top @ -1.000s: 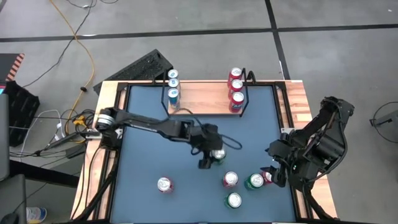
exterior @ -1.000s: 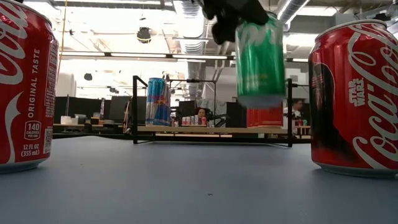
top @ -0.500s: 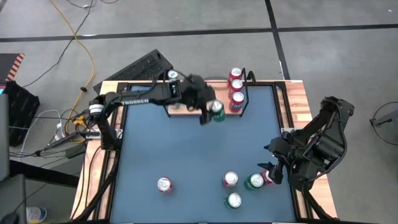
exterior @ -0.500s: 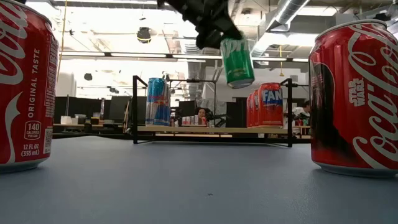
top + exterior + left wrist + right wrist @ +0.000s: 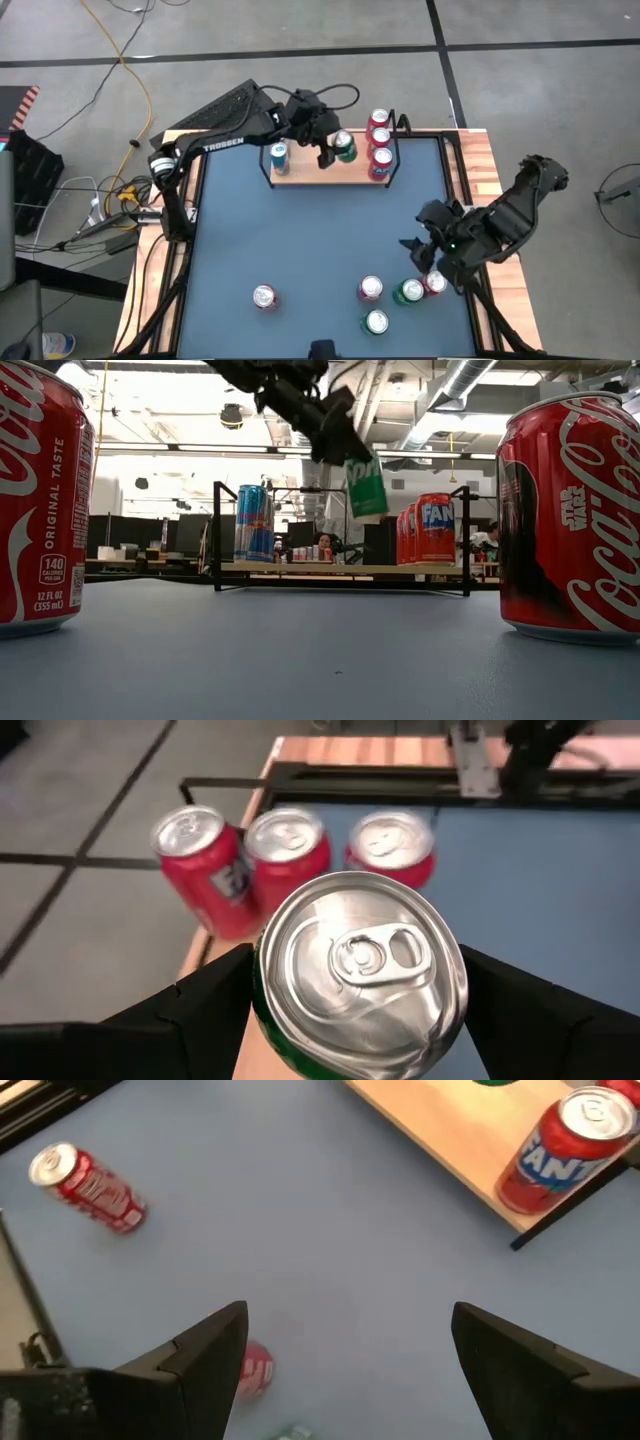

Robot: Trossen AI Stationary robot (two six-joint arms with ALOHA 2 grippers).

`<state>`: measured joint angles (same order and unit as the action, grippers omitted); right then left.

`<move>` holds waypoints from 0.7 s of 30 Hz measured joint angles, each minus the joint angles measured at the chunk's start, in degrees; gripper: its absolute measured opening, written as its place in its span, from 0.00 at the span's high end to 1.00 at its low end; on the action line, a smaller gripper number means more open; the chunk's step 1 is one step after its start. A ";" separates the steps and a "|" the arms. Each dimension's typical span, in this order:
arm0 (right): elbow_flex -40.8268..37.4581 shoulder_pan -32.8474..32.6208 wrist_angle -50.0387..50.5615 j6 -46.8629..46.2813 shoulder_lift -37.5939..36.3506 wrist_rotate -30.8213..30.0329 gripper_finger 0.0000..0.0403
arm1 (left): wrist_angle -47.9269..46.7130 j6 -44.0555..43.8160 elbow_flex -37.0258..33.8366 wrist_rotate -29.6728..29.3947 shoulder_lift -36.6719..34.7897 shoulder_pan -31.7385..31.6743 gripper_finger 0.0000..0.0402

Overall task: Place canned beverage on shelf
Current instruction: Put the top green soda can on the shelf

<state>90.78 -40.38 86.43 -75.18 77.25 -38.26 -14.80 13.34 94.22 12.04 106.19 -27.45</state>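
Sprite can (image 5: 366,485) hung in my left end effector (image 5: 333,150), clamped between both fingers above the shelf (image 5: 305,170), at twelve o'clock on the counter (image 5: 300,240). Its long axis was tilted, lid uppermost. My right end effector (image 5: 420,262) waited open at four o'clock.

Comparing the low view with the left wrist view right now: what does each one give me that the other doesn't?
Only the low view shows the green can hanging tilted above the shelf, not yet set down, plus the blue cans at the shelf's other end and two red cans close to the camera. Only the left wrist view shows the can's top clamped between the left gripper fingers. Both show the held green can and the red cans on the shelf.
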 joint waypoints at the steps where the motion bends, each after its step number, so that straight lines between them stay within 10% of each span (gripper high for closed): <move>1: 0.00 0.60 0.09 0.05 -0.01 0.00 0.17 | -0.21 0.75 0.00 -0.03 0.55 -0.47 0.27; 21: 0.00 10.85 -0.06 15.32 -0.02 0.68 0.17 | -12.30 5.86 25.19 3.35 20.08 -5.76 0.26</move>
<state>90.78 -29.53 86.37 -59.87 77.23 -37.58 -27.10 19.21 119.41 15.39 126.27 -33.21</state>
